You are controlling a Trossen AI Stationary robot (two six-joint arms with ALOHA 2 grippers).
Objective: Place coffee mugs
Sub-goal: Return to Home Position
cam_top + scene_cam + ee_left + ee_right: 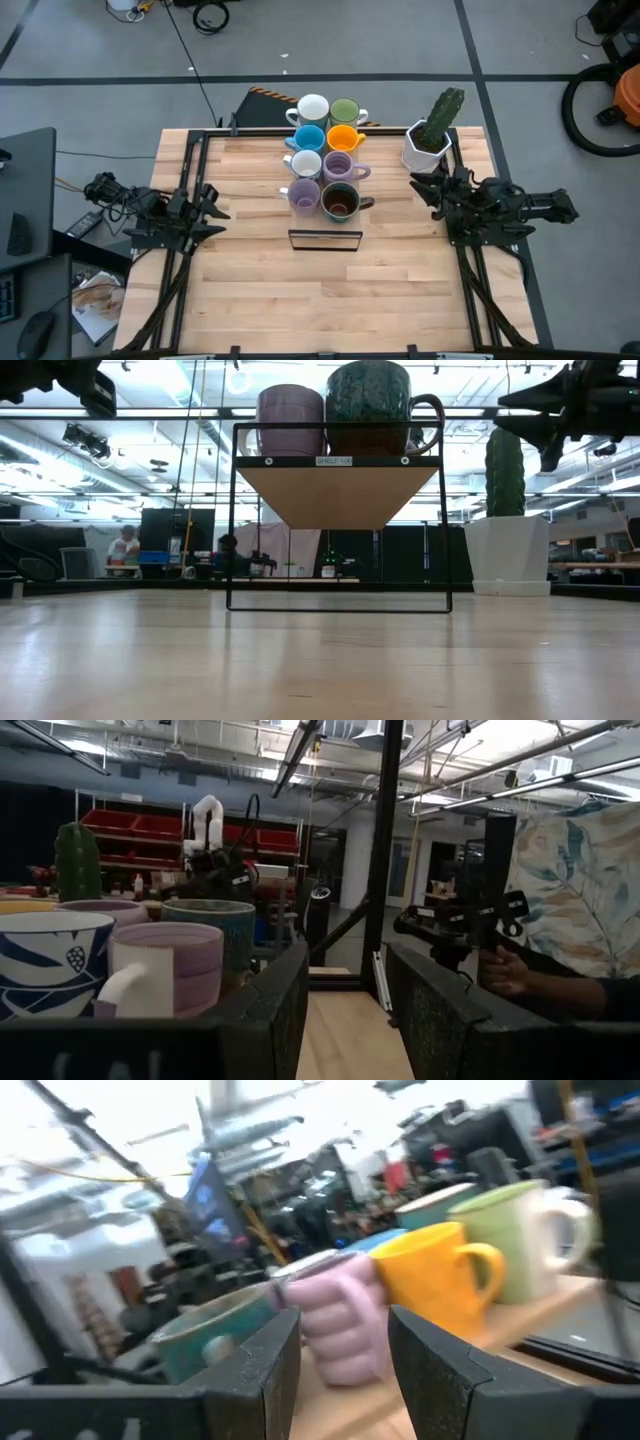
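Observation:
Eight mugs stand in two rows on a raised wooden shelf (338, 463) with a black wire frame: white (313, 107), green (344, 111), blue (309, 137), orange (343, 138), white (305, 163), lavender (340, 166), lavender (304, 192) and dark brown (340, 201). My left gripper (215, 210) hovers open to the left of the rows. My right gripper (425, 190) hovers open to their right, level with the lavender mug (340, 1320) and dark brown mug. In the left wrist view, a lavender mug (170, 960) and a white mug (50, 960) are nearest.
A white hexagonal pot with a green cactus (427, 140) stands at the table's far right, just beyond my right gripper. The shelf's front frame (325, 240) faces the table's near side. Bare wood lies on the table's near half (330, 300). People show in the room behind.

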